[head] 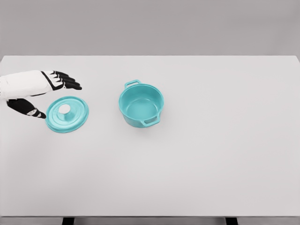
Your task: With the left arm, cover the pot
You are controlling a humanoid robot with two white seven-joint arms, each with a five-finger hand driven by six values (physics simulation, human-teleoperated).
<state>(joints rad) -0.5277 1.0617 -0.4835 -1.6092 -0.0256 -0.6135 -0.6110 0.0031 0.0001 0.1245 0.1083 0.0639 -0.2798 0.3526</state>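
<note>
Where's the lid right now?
In the head view, the round teal lid with a white knob lies flat on the white table, left of the open teal pot and just below the left robot hand.

The left hand point(35, 91) has a smooth white shell over its back and wrist, with a rounded, blocky form. Its fingers point(65, 80) are black and segmented, with small white plates near the knuckles and pale patches along their length. The thumb is likewise black, with a white inlay near its middle, and no cables or screws are discernible.
</note>
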